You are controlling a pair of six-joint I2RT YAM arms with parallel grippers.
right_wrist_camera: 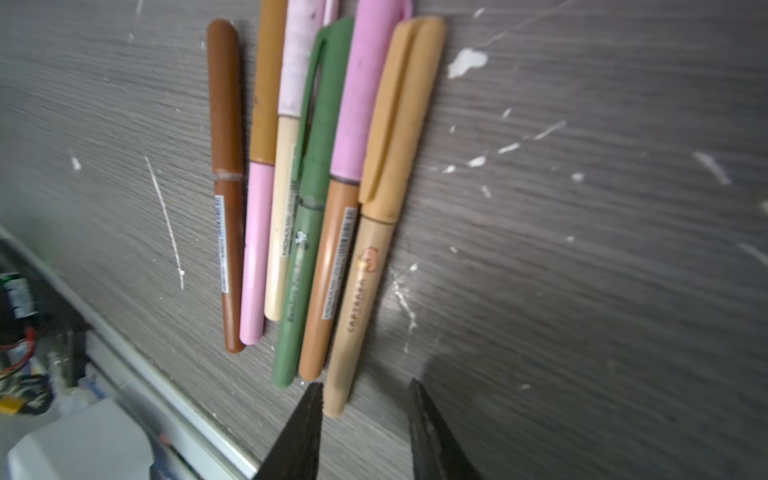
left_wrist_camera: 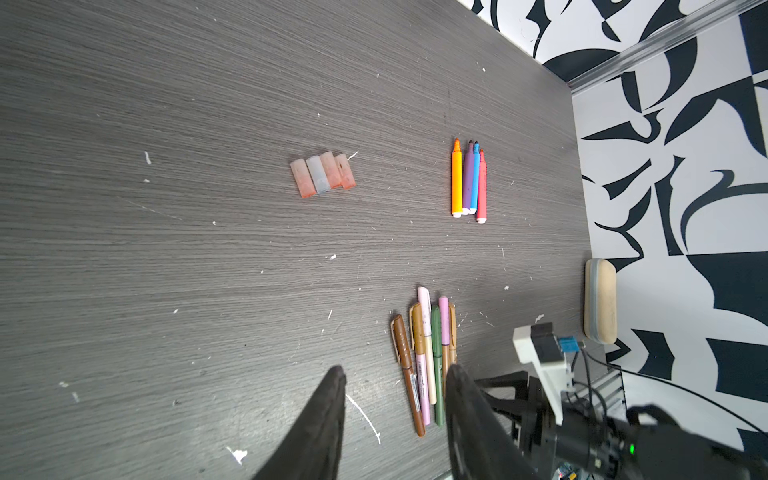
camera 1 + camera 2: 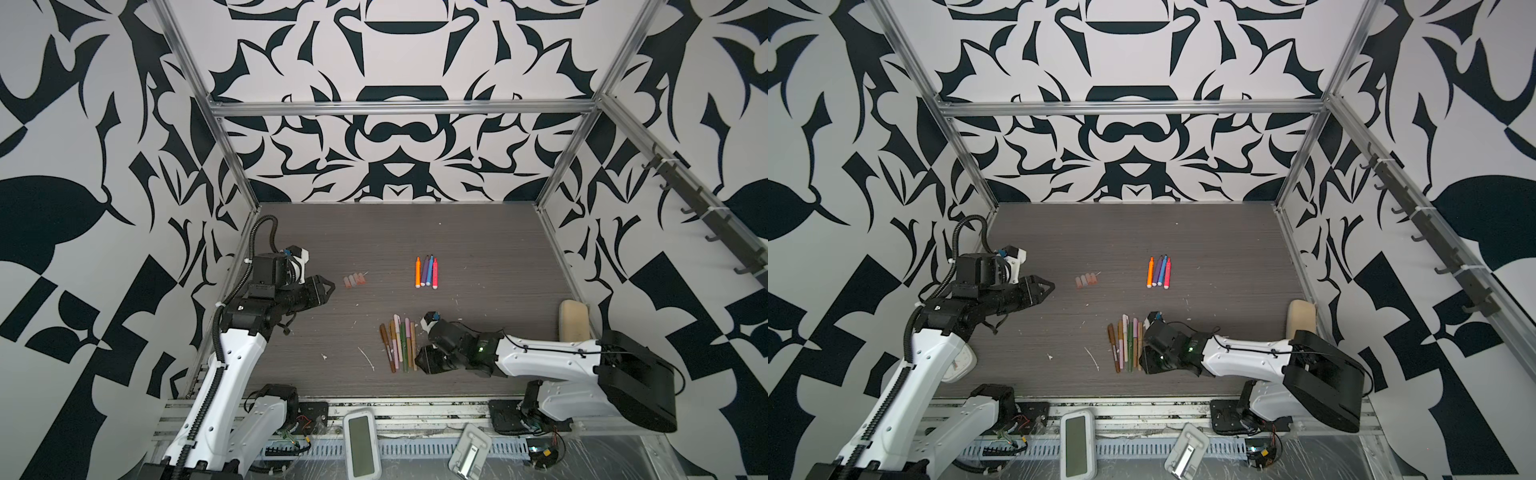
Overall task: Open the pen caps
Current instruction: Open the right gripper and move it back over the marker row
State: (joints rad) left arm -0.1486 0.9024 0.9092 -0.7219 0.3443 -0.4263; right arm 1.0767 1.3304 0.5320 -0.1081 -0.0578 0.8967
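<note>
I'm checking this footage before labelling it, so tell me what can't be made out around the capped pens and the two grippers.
Right wrist view: the gold cap, pale pink cap and pink cap run off the edge; the brown pen's label print is blurred.
Left wrist view: the tan pen's barrel is hidden behind the left gripper.
Both top views: the right gripper's fingertips merge into its dark body.

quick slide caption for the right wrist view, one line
Right gripper, jaws apart, poised at the barrel end of the tan pen, outermost in a row of capped pens on the grey table.
</note>
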